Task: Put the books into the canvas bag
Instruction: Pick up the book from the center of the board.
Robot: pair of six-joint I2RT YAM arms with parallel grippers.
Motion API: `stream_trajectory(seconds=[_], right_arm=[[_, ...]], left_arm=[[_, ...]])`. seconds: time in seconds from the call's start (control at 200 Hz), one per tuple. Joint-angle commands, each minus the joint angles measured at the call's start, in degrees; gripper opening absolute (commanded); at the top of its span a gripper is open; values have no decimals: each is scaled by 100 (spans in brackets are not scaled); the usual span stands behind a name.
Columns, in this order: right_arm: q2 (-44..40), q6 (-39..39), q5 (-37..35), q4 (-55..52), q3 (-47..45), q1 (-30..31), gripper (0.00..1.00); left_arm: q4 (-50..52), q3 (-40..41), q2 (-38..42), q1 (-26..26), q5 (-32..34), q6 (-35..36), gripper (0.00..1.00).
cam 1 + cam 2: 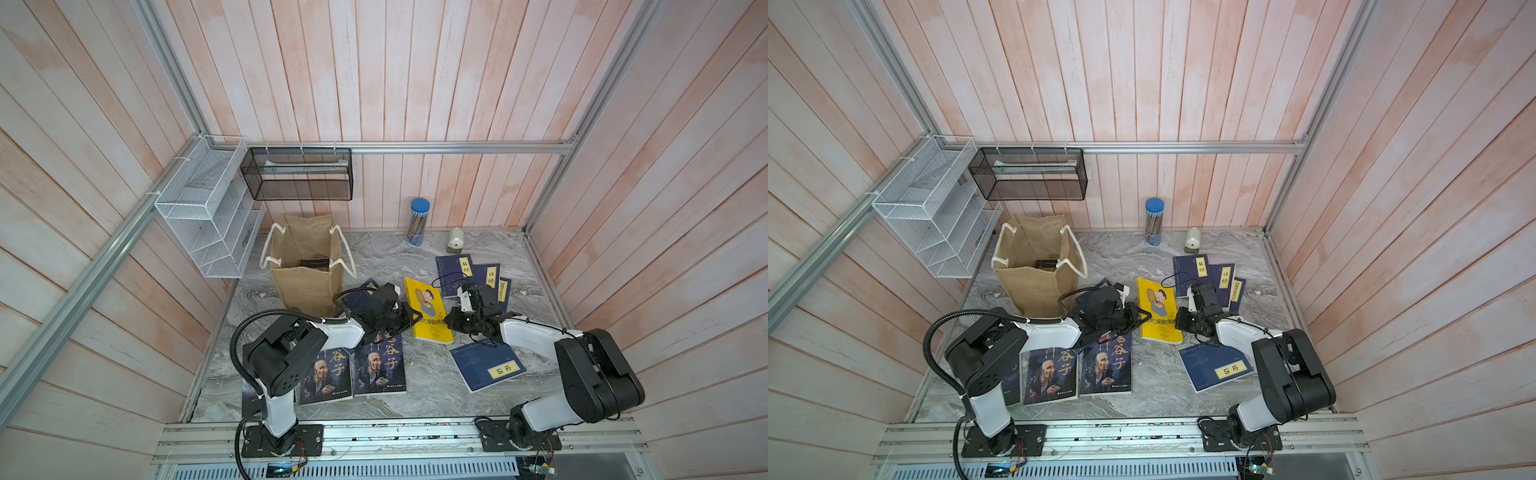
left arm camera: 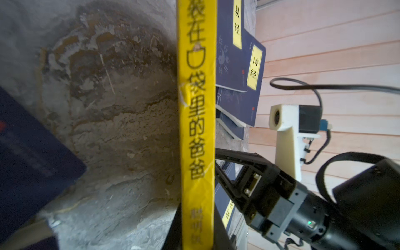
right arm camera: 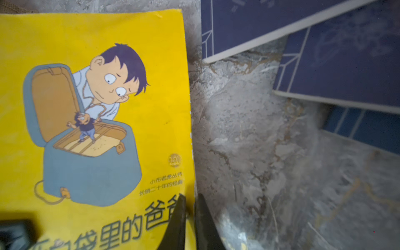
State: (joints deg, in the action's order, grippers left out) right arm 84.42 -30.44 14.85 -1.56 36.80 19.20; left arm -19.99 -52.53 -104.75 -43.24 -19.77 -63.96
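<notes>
I see the yellow book [image 1: 427,307] held tilted over the middle of the table [image 1: 419,386], to the right of the upright canvas bag [image 1: 305,286] and not touching it. The left gripper [image 1: 409,319] is clamped on its spine. The right gripper [image 1: 449,322], jaws nearly together, seems to pinch the opposite edge, though the wrist view is tight. One dark book [image 1: 313,262] sits inside the bag.

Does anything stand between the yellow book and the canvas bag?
Only the left hand and its arm, beside the yellow book on the side toward the canvas bag; a navy book lies at the bag's foot.
</notes>
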Motion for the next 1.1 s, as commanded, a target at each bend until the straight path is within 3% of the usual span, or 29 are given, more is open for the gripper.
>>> stream_trajectory(seconds=[0.0,0.195,0.45,0.715,1.095], right_arm=[[-524,-23,164,-592,96,60,19],[-1494,134,264,-792,460,66,34],[-1912,83,-105,-1171,1296,444,39],[-1366,-115,-524,-983,2146,1359,41],[-58,-371,-630,-617,3423,2201,42]], left_arm=[[182,-327,512,84,15,690,0],[1082,-476,1403,366,404,1670,0],[1587,-240,3033,494,973,2868,0],[2381,-32,4765,513,1436,4033,0],[3958,124,6853,510,2486,4414,0]])
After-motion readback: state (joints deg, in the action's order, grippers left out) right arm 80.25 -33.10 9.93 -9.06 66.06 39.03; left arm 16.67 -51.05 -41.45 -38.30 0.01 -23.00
